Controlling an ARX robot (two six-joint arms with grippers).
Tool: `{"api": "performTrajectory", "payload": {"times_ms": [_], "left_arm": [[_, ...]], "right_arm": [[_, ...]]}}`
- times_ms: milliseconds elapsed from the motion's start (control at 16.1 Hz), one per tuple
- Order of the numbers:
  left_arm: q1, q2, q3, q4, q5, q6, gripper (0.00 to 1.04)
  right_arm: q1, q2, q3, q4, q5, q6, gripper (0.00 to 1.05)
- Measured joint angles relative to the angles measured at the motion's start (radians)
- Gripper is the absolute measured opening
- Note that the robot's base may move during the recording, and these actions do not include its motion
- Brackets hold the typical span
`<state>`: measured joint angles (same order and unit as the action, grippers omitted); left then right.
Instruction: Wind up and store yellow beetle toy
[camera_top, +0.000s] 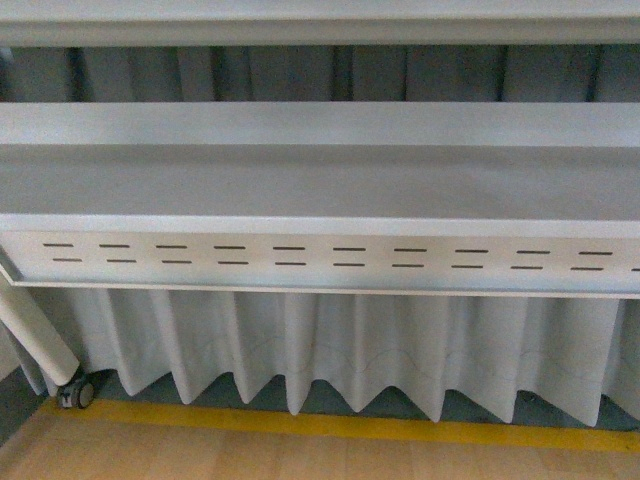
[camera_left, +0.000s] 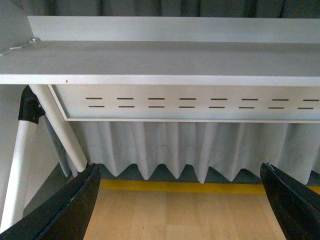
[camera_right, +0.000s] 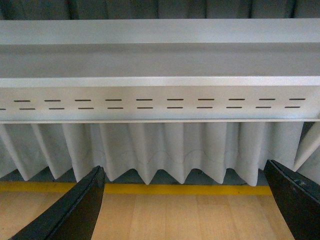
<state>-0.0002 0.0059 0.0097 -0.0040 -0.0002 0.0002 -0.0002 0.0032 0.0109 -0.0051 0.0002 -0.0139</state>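
Observation:
The yellow beetle toy is out of view in every frame. My left gripper (camera_left: 180, 200) is open and empty, its black fingers (camera_left: 70, 210) spread wide over a wooden floor. My right gripper (camera_right: 185, 202) is open and empty too, its black fingers (camera_right: 75, 210) spread wide over the same floor. Neither arm shows in the front view.
A white table (camera_top: 320, 180) with a slotted metal apron (camera_top: 330, 258) faces me, with a raised shelf (camera_top: 320, 122) behind it. A white pleated curtain (camera_top: 350, 350) hangs below. A yellow floor stripe (camera_top: 330, 425), a wooden floor (camera_top: 300, 455) and a white leg with a caster (camera_top: 75, 392) are at the bottom.

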Motion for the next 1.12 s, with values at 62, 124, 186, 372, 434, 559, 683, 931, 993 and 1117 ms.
{"api": "performTrajectory", "payload": {"times_ms": [62, 124, 186, 372, 434, 559, 683, 931, 993, 1117], "left_arm": [[0.0, 0.0, 0.0, 0.0, 0.0, 0.0, 0.98], [0.0, 0.0, 0.0, 0.0, 0.0, 0.0, 0.98], [0.0, 0.0, 0.0, 0.0, 0.0, 0.0, 0.98], [0.0, 0.0, 0.0, 0.0, 0.0, 0.0, 0.98], [0.0, 0.0, 0.0, 0.0, 0.0, 0.0, 0.98], [0.0, 0.0, 0.0, 0.0, 0.0, 0.0, 0.98], [0.0, 0.0, 0.0, 0.0, 0.0, 0.0, 0.98], [0.0, 0.0, 0.0, 0.0, 0.0, 0.0, 0.98], [0.0, 0.0, 0.0, 0.0, 0.0, 0.0, 0.98], [0.0, 0.0, 0.0, 0.0, 0.0, 0.0, 0.98]], "right_arm": [[0.0, 0.0, 0.0, 0.0, 0.0, 0.0, 0.98], [0.0, 0.0, 0.0, 0.0, 0.0, 0.0, 0.98], [0.0, 0.0, 0.0, 0.0, 0.0, 0.0, 0.98], [0.0, 0.0, 0.0, 0.0, 0.0, 0.0, 0.98], [0.0, 0.0, 0.0, 0.0, 0.0, 0.0, 0.98], [0.0, 0.0, 0.0, 0.0, 0.0, 0.0, 0.98], [0.0, 0.0, 0.0, 0.0, 0.0, 0.0, 0.98], [0.0, 0.0, 0.0, 0.0, 0.0, 0.0, 0.98], [0.0, 0.0, 0.0, 0.0, 0.0, 0.0, 0.98], [0.0, 0.0, 0.0, 0.0, 0.0, 0.0, 0.98]]}}
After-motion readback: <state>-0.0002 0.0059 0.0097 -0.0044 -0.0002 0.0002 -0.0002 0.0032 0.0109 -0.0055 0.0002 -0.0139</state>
